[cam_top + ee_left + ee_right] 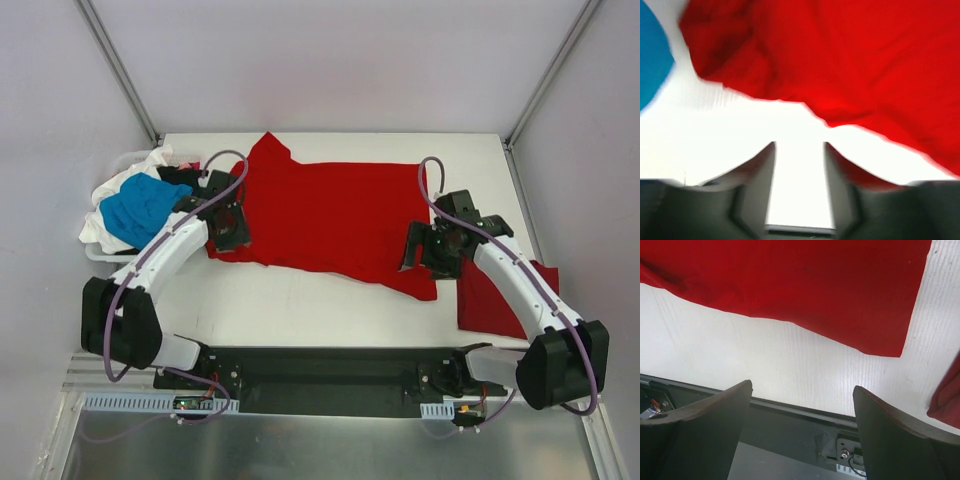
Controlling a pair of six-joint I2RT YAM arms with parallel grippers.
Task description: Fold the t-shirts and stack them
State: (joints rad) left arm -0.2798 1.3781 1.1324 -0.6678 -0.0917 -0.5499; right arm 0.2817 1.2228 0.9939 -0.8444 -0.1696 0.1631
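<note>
A: Quickly, where's the red t-shirt?

B: Spread out on the middle of the table; mostly flat; a sleeve points to the far edge; the near hem runs slanted and rumpled.

A: Left gripper?

B: At the shirt's left near corner; fingers parted, bare white table between them, nothing gripped; the red edge lies just ahead of the tips in the wrist view, which is blurred.

A: Right gripper?

B: At the shirt's right near corner; jaws spread wide, empty; the wrist view shows table and the black front rail between the fingers, with the red corner beyond them, not touching.

A: Other shirts?

B: A second red t-shirt lies flat at the right edge, partly under the right arm, just beside the spread one; a heap at the far left holds a blue t-shirt on top of a white t-shirt, with some black cloth behind; the heap sits close by the left gripper; cannot tell if they touch.
</note>
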